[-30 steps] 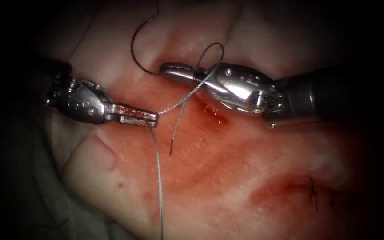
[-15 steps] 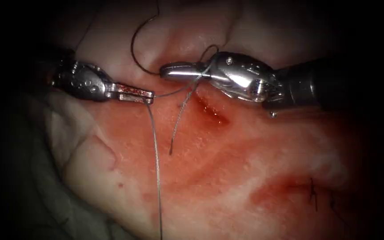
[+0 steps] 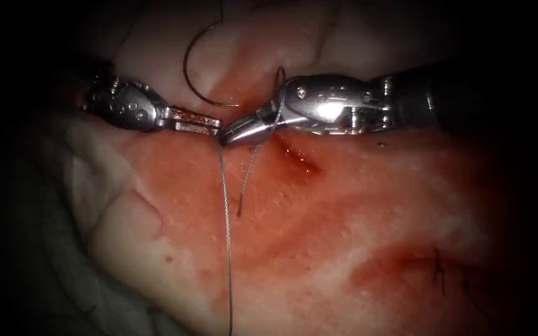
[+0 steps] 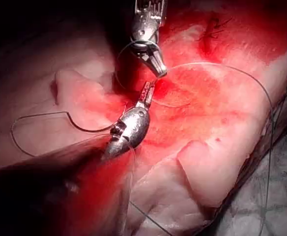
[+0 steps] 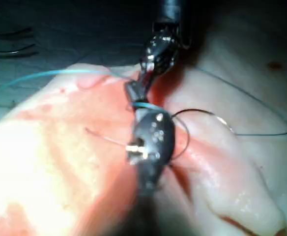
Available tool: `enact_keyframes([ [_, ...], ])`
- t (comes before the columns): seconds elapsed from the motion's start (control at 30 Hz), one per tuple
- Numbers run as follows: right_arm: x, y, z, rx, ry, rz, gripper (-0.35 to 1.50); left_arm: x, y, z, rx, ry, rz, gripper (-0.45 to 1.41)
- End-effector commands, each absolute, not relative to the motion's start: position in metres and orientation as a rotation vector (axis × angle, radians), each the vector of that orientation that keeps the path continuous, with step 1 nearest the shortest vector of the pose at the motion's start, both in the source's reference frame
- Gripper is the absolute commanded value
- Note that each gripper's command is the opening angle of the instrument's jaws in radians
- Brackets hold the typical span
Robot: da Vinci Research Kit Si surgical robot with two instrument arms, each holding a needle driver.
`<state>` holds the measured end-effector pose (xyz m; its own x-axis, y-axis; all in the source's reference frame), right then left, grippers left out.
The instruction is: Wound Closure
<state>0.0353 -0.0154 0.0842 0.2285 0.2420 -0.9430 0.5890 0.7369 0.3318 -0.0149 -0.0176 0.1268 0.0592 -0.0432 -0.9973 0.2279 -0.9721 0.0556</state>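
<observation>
Your left pincer (image 3: pixel 210 126) is clamped on the thread (image 3: pixel 224 205). Right pincer (image 3: pixel 230 138): together, thread looped round it. Needle (image 3: pixel 189 68) lies free on tissue (image 3: pixel 356 205). Cut (image 3: pixel 297 158) unclosed; stitches (image 3: pixel 438 270) sit lower right.

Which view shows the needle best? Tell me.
Endoscope view: the needle lies free on the tissue, left of the cut, whole curve clear. Both wrist views show it flatter. Left tool holds thread; thread loops round right tool.

Left tool (image 3: pixel 210 124) jaws closed, right tool (image 3: pixel 231 135) tip-to-tip, jaws closed
</observation>
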Motion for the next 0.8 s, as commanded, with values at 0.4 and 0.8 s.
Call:
enact_keyframes([
  [0.4, 0.0352, -0.0166, 0.0840, 0.704, 1.179, -0.442, 0.02, -0.0150, -0.0181, 0.1271, 2.134, 0.198, -2.013, -0.45],
  [0.8, 0.0364, -0.0189, 0.0845, 0.672, 1.152, -0.520, 0.57, -0.0151, -0.0183, 0.1272, 2.135, 0.202, -2.017, -0.45],
])
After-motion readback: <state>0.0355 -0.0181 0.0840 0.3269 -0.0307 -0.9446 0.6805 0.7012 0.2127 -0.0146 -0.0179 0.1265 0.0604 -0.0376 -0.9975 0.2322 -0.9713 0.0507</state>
